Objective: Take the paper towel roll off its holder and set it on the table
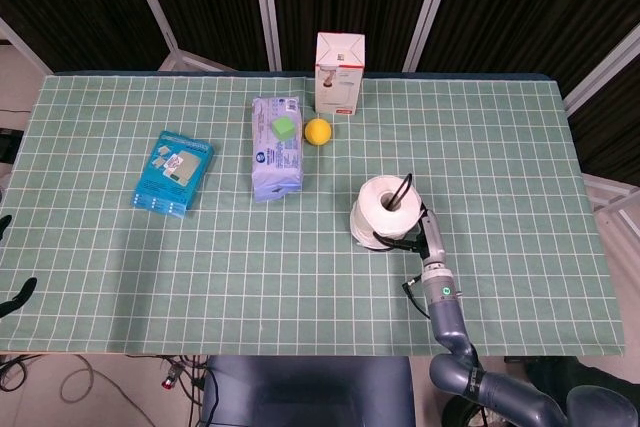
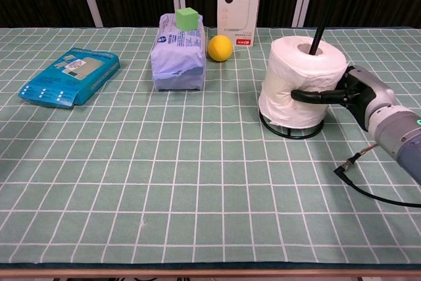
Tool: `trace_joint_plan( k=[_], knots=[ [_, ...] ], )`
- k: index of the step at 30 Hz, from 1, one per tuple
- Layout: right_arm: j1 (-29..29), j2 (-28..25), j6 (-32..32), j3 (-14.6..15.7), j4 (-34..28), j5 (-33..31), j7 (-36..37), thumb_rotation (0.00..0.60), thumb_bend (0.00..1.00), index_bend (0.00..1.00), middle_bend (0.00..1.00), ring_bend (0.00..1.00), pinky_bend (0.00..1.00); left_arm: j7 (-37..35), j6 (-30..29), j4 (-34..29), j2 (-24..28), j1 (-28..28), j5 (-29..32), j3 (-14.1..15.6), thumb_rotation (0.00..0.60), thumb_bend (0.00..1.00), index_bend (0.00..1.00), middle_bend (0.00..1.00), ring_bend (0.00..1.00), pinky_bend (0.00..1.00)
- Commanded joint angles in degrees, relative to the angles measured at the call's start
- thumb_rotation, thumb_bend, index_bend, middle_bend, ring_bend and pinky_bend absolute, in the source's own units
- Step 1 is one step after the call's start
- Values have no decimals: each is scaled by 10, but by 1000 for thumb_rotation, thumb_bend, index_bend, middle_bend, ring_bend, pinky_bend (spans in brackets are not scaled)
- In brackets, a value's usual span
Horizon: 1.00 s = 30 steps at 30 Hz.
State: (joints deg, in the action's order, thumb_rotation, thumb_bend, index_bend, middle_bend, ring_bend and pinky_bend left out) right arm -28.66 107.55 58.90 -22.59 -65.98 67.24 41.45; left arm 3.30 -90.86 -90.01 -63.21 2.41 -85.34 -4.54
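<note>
The white paper towel roll (image 2: 301, 80) sits around the thin black upright rod (image 2: 323, 18) of its holder, right of the table's centre. It is raised and slightly tilted, so the holder's black ring base (image 2: 289, 131) shows beneath it. My right hand (image 2: 355, 93) grips the roll from its right side, with dark fingers wrapped across its front. From above, the roll (image 1: 383, 207) and the right hand (image 1: 425, 237) lie close together. Only the dark fingertips of my left hand (image 1: 15, 292) show at the left edge of the head view, spread and holding nothing.
A blue packet (image 2: 71, 76) lies at the left. A wipes pack (image 2: 179, 57) carries a green cube (image 2: 187, 18), with a yellow ball (image 2: 220, 48) beside it. A red-and-white box (image 2: 239, 4) stands at the back. A black cable (image 2: 368, 192) trails from my right wrist.
</note>
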Motion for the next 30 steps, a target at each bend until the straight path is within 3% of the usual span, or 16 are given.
trace_joint_plan(
  k=[1, 9, 19, 30],
  knots=[
    [5, -16, 4, -1, -24, 5, -1, 600, 0, 354, 300, 279, 171, 0, 0, 0, 0, 0, 0, 0, 600, 223, 48, 0, 0, 0],
    [18, -125, -10, -24, -171, -5, -37, 600, 0, 354, 299, 279, 171, 4, -1, -2, 0, -1, 3, -1, 600, 222, 47, 0, 0, 0],
    [27, -312, -2, -113, -381, -78, -148, 600, 0, 354, 299, 278, 171, 18, -2, -6, -2, -2, 3, 0, 600, 222, 48, 0, 0, 0],
    [41, -470, 11, -211, -458, -186, -199, 600, 0, 354, 300, 279, 171, 11, -6, -8, 1, -5, 6, -3, 600, 222, 48, 0, 0, 0]
  ],
)
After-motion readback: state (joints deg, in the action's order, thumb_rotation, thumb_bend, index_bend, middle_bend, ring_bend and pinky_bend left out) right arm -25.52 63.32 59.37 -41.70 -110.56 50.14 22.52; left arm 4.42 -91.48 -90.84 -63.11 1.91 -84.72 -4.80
